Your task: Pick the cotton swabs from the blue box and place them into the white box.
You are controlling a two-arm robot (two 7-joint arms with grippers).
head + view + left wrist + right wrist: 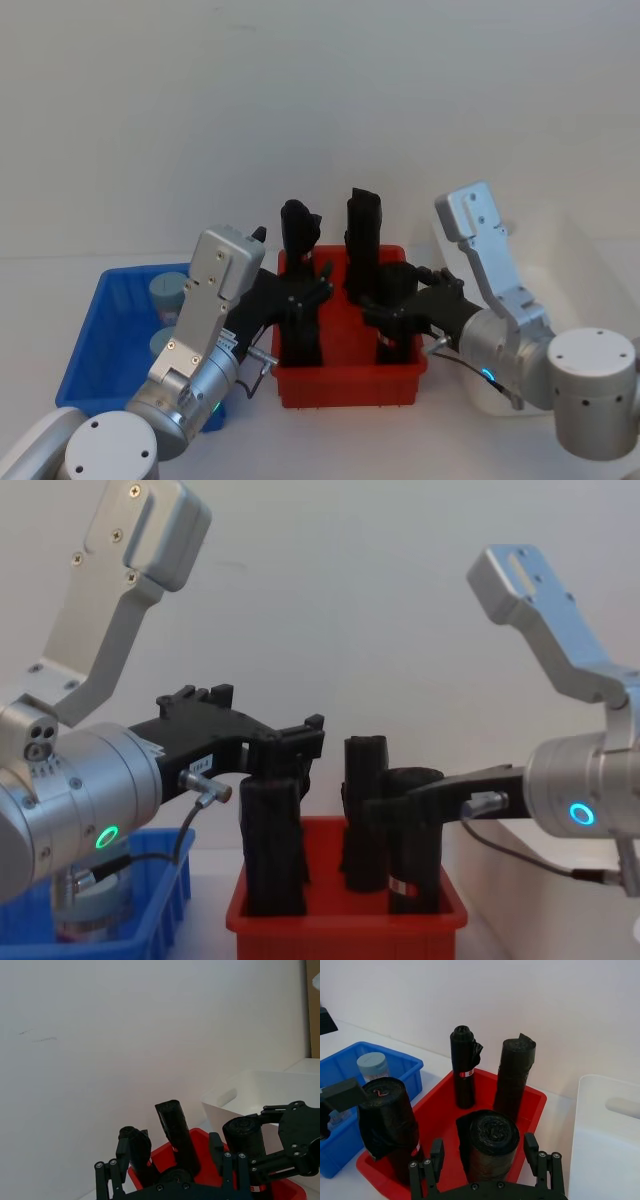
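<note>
Two cotton swabs (167, 290) stand in the blue box (100, 330) at the left of the worktop (50, 300), one tub behind the other, grey-blue lids up; the left arm hides part of the nearer one. Neither tool touches them.

Both tools are over the red bin (345, 385) just right of the blue box, where four black rolls (362, 235) stand upright, two at the back and two at the front. The left tool (305, 300) reaches in from the left at the front-left roll (270, 840). In the left wrist view its fingers (107, 1175) are spread wide, with the top of the roll low between them. The right tool (390, 310) comes in from the right at the front-right roll (490, 1145) – its fingers (540, 1160) stand apart on either side of the roll, one close beside it, the other with a gap.

The white box (600, 1150) sits just right of the red bin, partly behind the right arm in the head view – the part of its inside that shows holds no tub
</note>
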